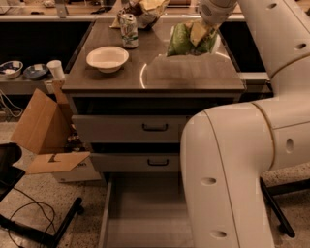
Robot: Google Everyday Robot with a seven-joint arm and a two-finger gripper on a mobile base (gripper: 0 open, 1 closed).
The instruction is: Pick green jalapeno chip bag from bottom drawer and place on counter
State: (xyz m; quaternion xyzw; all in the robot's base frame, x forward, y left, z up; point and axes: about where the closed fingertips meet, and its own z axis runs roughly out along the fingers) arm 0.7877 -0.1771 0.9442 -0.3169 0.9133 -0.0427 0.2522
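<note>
The green jalapeno chip bag (185,42) hangs upright over the back right part of the counter (193,75), its lower edge close to the surface. I cannot tell whether it touches. My gripper (202,30) comes down from the top of the view and is opening at the bag's upper right edge. The big white arm fills the right side. Below, the bottom drawer (145,213) stands pulled out, its grey floor bare; the arm hides its right part.
A white bowl (107,58) sits on the counter's left. At the back stand a soda can (129,30) and a tan wrinkled bag (147,8). Two shut drawer fronts (131,129) sit above the open drawer. A cardboard box (43,128) and black chair base (41,227) are left.
</note>
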